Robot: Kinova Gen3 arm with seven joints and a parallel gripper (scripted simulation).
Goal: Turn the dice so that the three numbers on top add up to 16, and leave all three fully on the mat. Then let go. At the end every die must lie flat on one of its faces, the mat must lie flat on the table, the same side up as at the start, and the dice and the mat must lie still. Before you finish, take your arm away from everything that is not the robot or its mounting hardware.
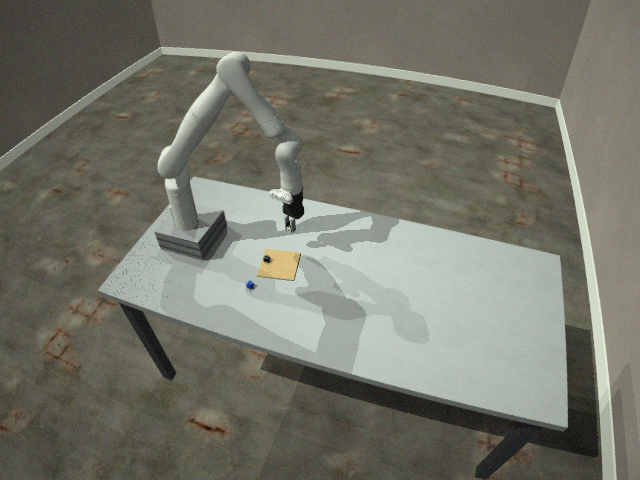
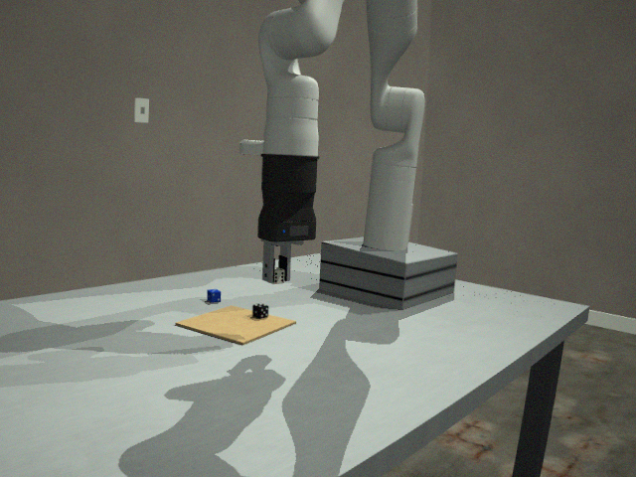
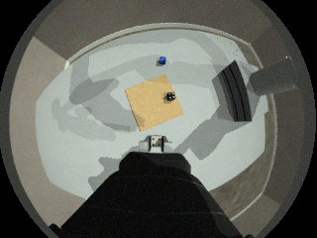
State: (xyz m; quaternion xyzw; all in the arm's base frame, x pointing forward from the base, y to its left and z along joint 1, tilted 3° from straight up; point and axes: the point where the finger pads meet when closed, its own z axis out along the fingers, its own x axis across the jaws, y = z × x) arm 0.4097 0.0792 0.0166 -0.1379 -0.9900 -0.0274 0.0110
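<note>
Gripper (image 2: 276,274) clenched on a pale die (image 2: 278,275), raised above the table (image 2: 462,328), off the tan mat (image 2: 226,324). Black die (image 2: 260,311) on the mat, near the middle of one edge; blue die (image 2: 214,295) just beside the mat.

no printed text, brand or label could be read anywhere. the only signs were pips on the dice: the pale die (image 2: 278,275) clamped in the gripper (image 2: 276,270) showed dark pips, the black die (image 2: 260,311) on the mat (image 2: 226,328) showed white ones, and the blue die (image 2: 214,295) beside the mat showed faint ones; none could be counted.
</note>
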